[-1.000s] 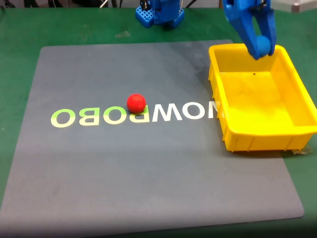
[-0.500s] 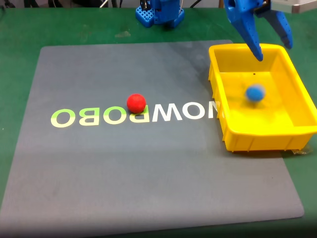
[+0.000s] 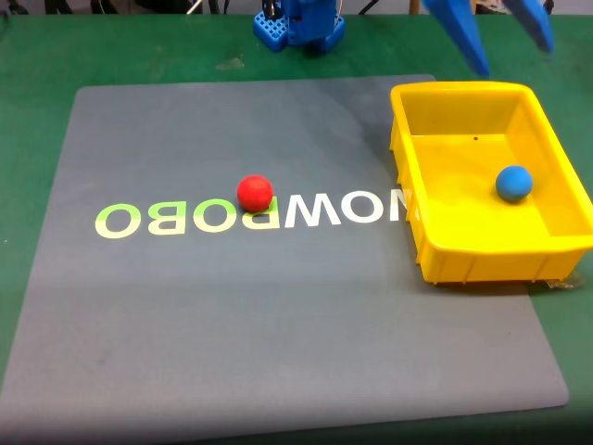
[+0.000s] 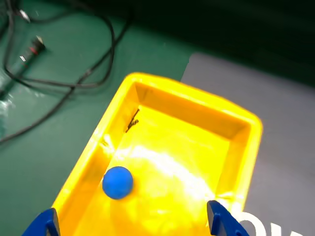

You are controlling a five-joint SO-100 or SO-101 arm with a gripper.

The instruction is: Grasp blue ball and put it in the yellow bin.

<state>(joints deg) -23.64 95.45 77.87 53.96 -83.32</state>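
Inside yellow bin (image 3: 468, 95): blue ball (image 3: 513, 183); claw (image 3: 508, 51) spread above.

The bright yellow rectangular plastic bin (image 3: 463, 264) is showing a smooth, glossy finish; in the wrist view its floor (image 4: 177, 172) is throwing back broad white glare. The small blue ball (image 3: 513, 183) lying inside is looking matt and even, with no shine on it in the wrist view (image 4: 117, 182) either. The small red ball (image 3: 255, 193) is looking equally dull. The large grey mat (image 3: 278, 324) is appearing smooth and matt, its pale green printed letters (image 3: 185, 219) lying flat. The green worktop (image 3: 37, 65) is reading as soft and unreflective. The blue jaws (image 3: 500, 42) are looking like hard plastic.
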